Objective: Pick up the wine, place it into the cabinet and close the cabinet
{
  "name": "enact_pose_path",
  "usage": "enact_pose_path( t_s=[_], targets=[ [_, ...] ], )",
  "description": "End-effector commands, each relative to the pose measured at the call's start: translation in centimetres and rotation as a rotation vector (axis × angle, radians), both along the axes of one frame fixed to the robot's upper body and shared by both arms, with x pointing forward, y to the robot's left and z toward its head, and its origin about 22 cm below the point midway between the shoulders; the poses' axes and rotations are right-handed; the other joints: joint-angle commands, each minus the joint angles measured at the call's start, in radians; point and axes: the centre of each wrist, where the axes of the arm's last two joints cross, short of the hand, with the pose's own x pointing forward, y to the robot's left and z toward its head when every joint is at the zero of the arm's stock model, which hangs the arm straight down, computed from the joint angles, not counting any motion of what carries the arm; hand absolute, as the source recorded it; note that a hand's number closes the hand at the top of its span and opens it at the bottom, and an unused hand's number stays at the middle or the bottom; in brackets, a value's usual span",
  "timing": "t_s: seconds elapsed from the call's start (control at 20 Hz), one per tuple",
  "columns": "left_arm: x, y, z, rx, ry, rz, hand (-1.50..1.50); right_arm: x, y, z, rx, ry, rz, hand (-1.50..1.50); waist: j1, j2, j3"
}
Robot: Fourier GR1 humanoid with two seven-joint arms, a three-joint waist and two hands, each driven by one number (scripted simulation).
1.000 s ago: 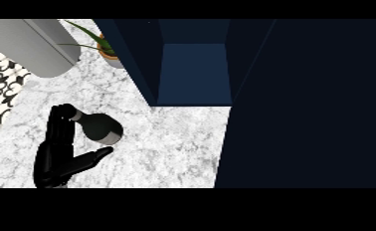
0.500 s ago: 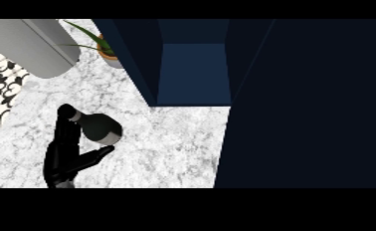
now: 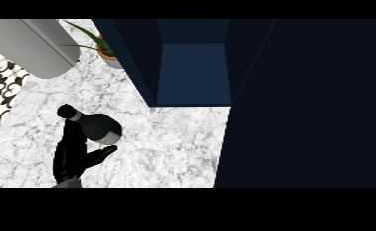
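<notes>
Wine, in a dark glass bottle with a pale band (image 3: 94, 125), stands on the white marbled counter (image 3: 169, 145) at the left, well apart from the cabinet. The black hand (image 3: 73, 153) coming up from the lower edge is presumably the robot's left one; its fingers lie along the bottle's left side and its thumb hooks under the right, but it is still open beside the bottle, having only moved to the right, closer in. That suggests the grasp is not yet made and closing on the bottle comes next. Farther back sit a grey rounded object (image 3: 37, 46) and a potted green plant (image 3: 103, 51). To the right, the dark blue cabinet (image 3: 192, 70) shows its open compartment, with its tall door (image 3: 301, 105) swung towards the viewer. The right hand shows nowhere.
</notes>
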Motion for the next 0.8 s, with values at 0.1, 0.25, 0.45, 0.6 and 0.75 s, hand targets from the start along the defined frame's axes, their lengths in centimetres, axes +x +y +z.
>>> enact_pose_path(
  t_s=[0.1,0.25,0.45,0.6,0.75],
  targets=[
    [1.8,0.4,-0.4,0.003,-0.013,-0.022,-1.5,-2.4,-0.9,0.1,-0.003,0.039,0.067,-1.5,-0.002,0.0,0.0],
    [1.6,-0.3,-1.2,-0.007,-0.036,-0.026,-1.5,-3.2,-0.9,-0.6,0.001,0.039,0.061,-1.5,-0.003,0.001,0.0],
    [0.9,-0.9,-2.0,-0.1,-0.075,-0.035,1.5,-2.9,-0.4,-0.4,0.02,0.038,0.049,-1.5,0.0,-0.001,0.0],
    [2.4,1.8,-1.1,-0.013,-0.082,-0.071,1.5,-3.8,-1.2,-0.7,0.02,0.031,0.065,-1.5,-0.011,0.001,0.0],
    [3.7,-1.5,-0.5,0.143,-0.134,-0.166,1.5,-1.8,-0.2,-0.5,0.004,0.039,0.062,-1.5,-0.003,-0.001,0.001]
  ],
)
